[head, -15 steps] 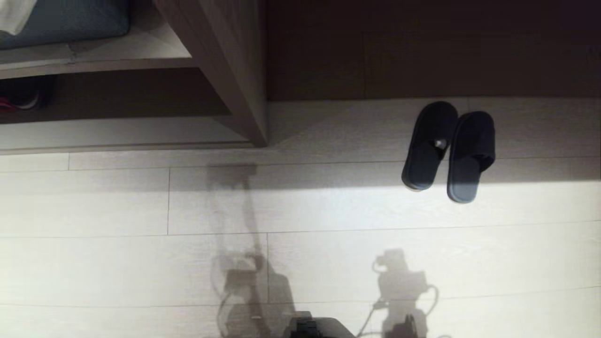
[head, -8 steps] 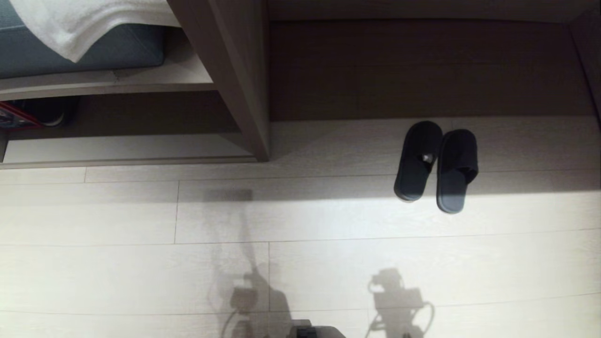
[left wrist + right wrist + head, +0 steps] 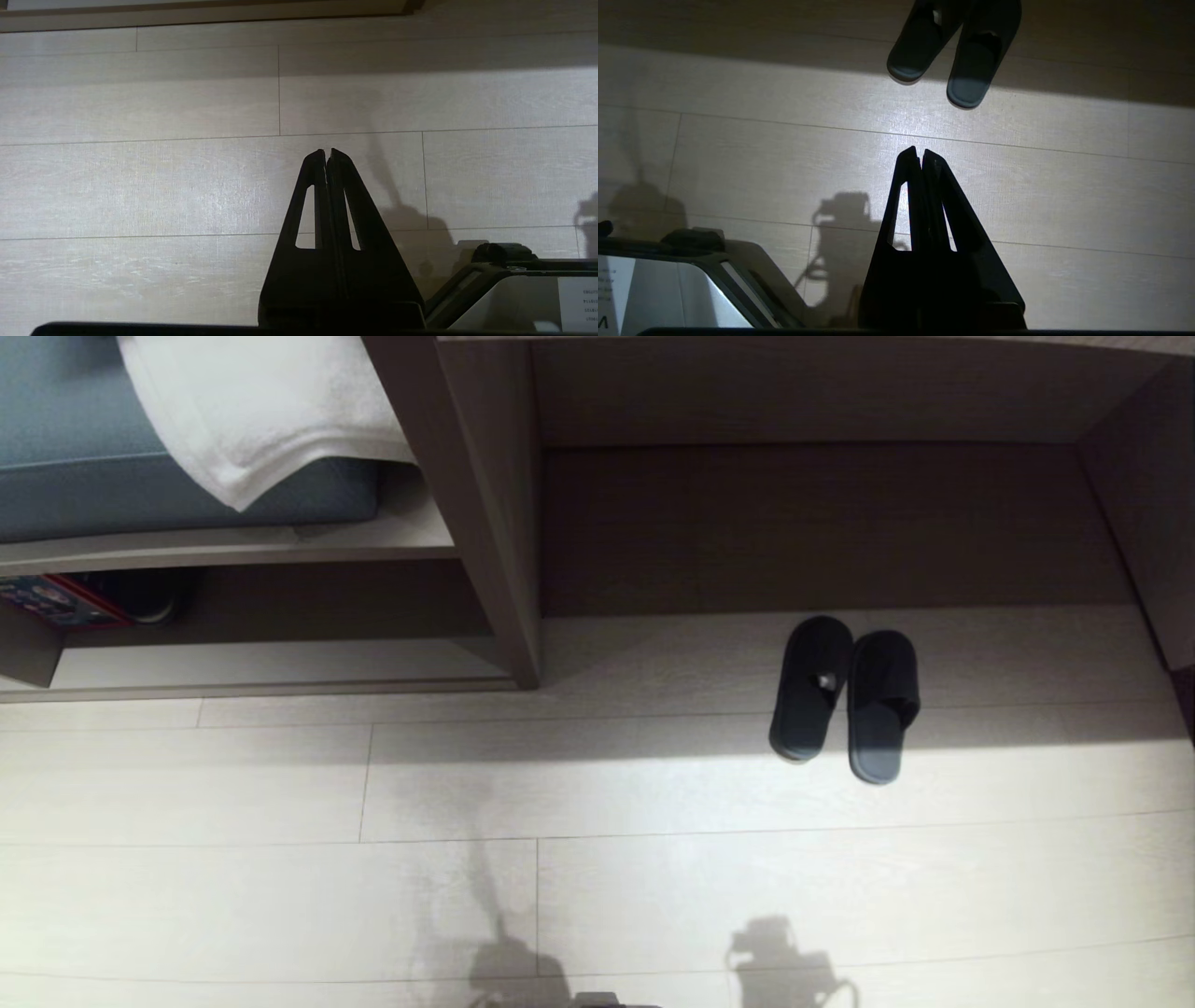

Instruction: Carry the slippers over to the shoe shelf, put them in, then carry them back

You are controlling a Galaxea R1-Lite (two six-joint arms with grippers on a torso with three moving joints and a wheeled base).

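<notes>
Nearest, two tools hang over the pale plank floor (image 3: pixel 280 896), neither in the head view. The left tool (image 3: pixel 325 152) has its two black fingers pressed together, holding nothing. The right tool (image 3: pixel 919 151) is likewise closed and empty. Beside each, a corner of the robot's base (image 3: pixel 504 289) shows with a white label; its print is too small to read.

Farther out, the slippers (image 3: pixel 845 698), two in number, lie side by side and touching on the floor, toes toward the desk kneehole (image 3: pixel 822 523), heels in the lit strip. One has a small pale mark at its opening, not readable.

To the left, well apart from them, stands the shoe shelf (image 3: pixel 271 663), one low cubby. At its far left end sits one dark rounded object (image 3: pixel 140 597) beside one colourful printed item (image 3: pixel 56 602), its writing illegible. Above lie one blue-grey cushion (image 3: pixel 75 476) and one white towel (image 3: pixel 271 411).
</notes>
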